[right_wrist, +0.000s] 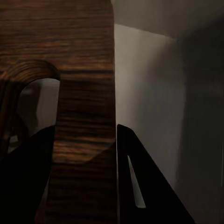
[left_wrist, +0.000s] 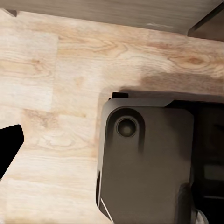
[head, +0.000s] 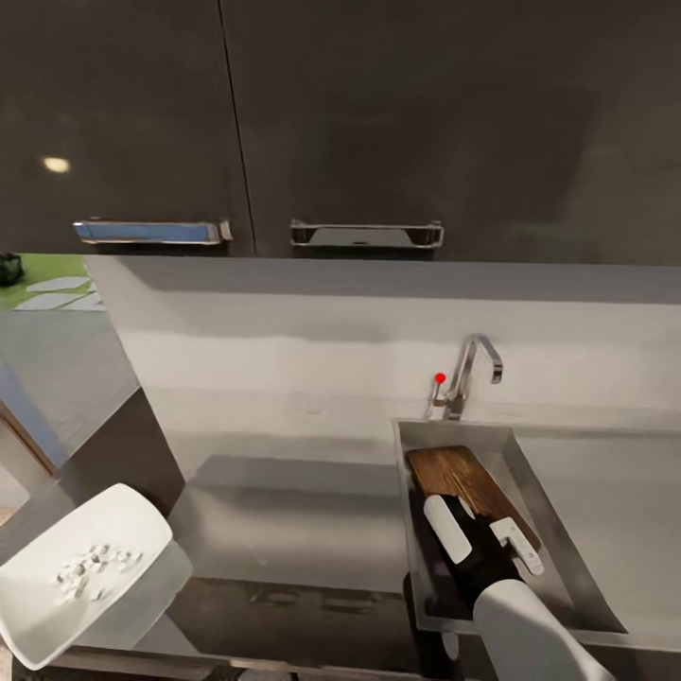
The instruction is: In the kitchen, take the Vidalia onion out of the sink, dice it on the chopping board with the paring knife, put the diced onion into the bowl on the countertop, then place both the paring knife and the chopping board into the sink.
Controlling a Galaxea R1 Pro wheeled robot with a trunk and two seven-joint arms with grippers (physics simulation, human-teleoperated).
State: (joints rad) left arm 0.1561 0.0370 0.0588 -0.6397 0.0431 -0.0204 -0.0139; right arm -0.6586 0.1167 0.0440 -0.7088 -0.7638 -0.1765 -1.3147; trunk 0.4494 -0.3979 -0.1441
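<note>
Tool [head: 484,539] clamping chopping board [head: 463,478] inside sink [head: 553,511].

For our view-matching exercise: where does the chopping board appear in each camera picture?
Head view: chopping board lies in the sink, lower right of centre, under the right gripper.
Left wrist view: not in it.
Right wrist view: board fills the left half.
Shared landmark: the grey sink wall.

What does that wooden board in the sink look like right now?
The chopping board is dark brown wood with visible grain and rounded corners. It sits in the steel sink, tilted, far end near the tap. The right wrist view shows its handle slot, with the right gripper clamped on the edge beside it.
</note>
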